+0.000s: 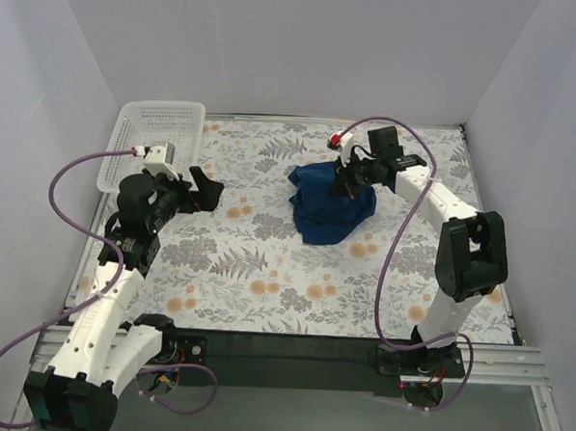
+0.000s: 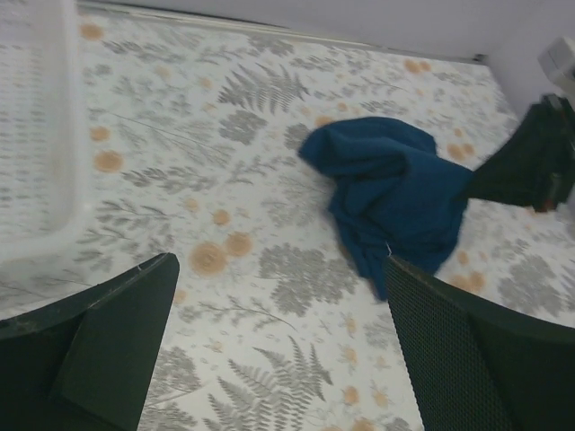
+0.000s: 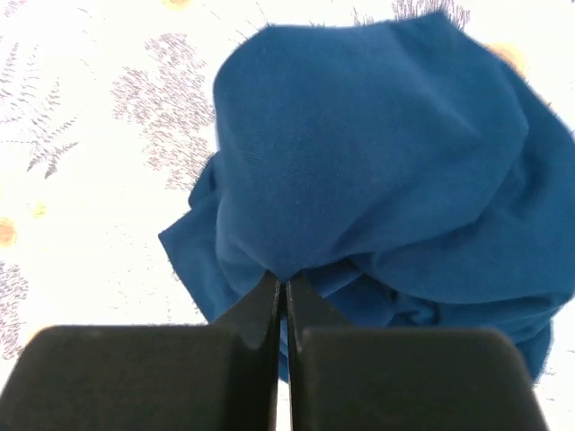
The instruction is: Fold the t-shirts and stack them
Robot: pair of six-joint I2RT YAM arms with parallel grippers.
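A dark navy blue t-shirt (image 1: 327, 206) lies crumpled in a heap on the floral tabletop, right of centre. It shows in the left wrist view (image 2: 395, 197) and fills the right wrist view (image 3: 377, 162). Its chest graphic is hidden. My right gripper (image 1: 350, 185) is shut on a fold of the t-shirt at the heap's top; its fingertips (image 3: 281, 287) pinch the cloth. My left gripper (image 1: 204, 189) is open and empty over the table's left part, well left of the t-shirt. Its two fingers (image 2: 117, 332) stand wide apart.
A white plastic lattice basket (image 1: 154, 141) stands at the back left corner, close behind my left gripper; its wall shows in the left wrist view (image 2: 36, 135). The floral cloth (image 1: 265, 282) covers the table. Grey walls enclose the table on three sides.
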